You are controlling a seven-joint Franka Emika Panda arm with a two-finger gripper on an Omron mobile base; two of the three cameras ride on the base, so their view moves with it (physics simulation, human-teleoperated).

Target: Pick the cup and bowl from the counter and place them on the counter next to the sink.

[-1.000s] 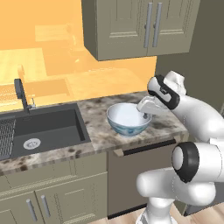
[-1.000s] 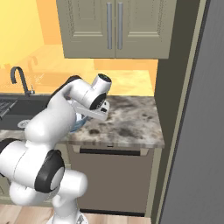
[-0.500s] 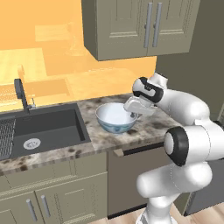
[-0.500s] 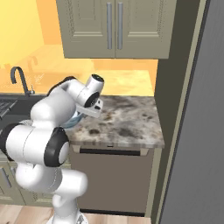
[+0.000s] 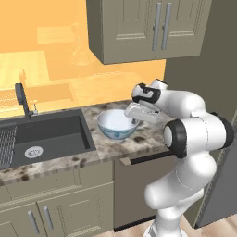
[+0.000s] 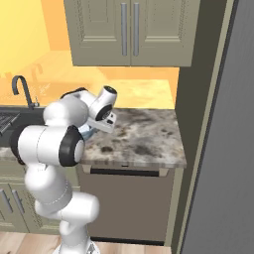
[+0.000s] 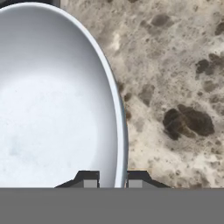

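**Bowl held at the rim, close to the sink**

The bowl [image 5: 116, 124] is pinched at its rim by the gripper [image 7: 111, 180], over the counter [image 5: 139, 141] just beside the sink [image 5: 44, 134]. Lowering and release are probably needed next.

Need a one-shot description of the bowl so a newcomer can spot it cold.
Start at the dark sink set into the speckled counter. Just to its right, above the granite, hangs the bowl, with the white arm's gripper clamped on its right rim, one of the fingers on each side of it. It is the one round white dish there, glossy pale blue outside.
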